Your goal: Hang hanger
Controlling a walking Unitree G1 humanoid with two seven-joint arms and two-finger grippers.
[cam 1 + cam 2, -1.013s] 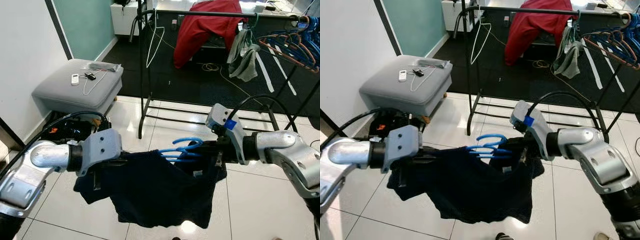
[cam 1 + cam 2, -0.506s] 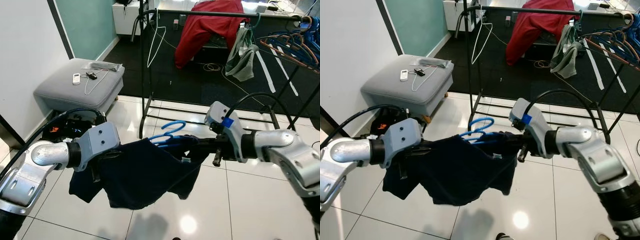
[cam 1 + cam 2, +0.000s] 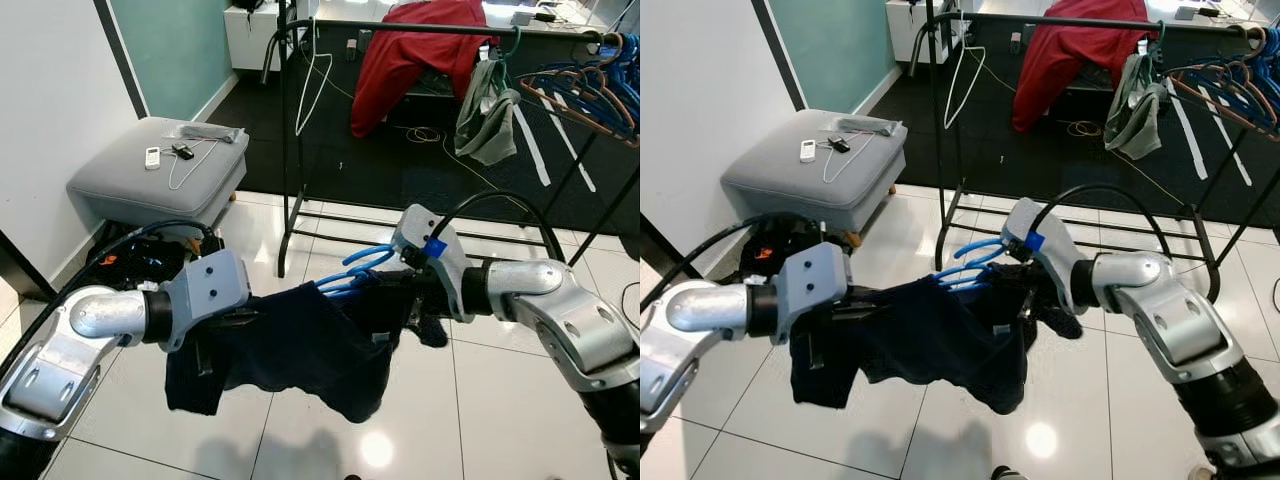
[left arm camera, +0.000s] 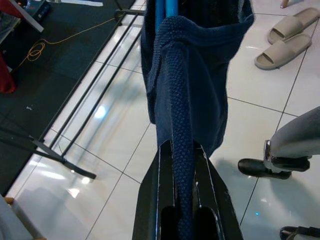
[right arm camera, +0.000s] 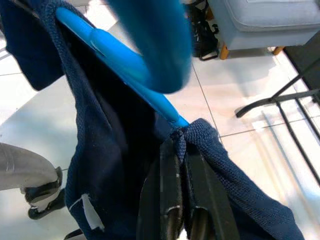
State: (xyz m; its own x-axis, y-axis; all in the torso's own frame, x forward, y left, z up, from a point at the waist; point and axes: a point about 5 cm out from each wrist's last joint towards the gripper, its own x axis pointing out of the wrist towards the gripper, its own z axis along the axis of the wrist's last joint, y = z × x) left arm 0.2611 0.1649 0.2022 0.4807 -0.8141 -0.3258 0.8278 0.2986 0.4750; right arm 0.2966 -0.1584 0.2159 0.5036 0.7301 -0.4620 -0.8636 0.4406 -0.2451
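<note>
Blue hanger [image 3: 352, 272] (inside navy garment [image 3: 300, 340]); both left gripper [image 4: 180, 172] and right gripper [image 5: 176, 150] pinch the cloth.

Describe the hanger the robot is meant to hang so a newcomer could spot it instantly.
Look in front of the black clothes rack, above the white tiled floor, where the two silver arms hold a dark navy garment stretched between them. The blue hanger pokes out of its top edge near the right gripper. Unlike the hangers on the rack, it carries that navy garment.
</note>
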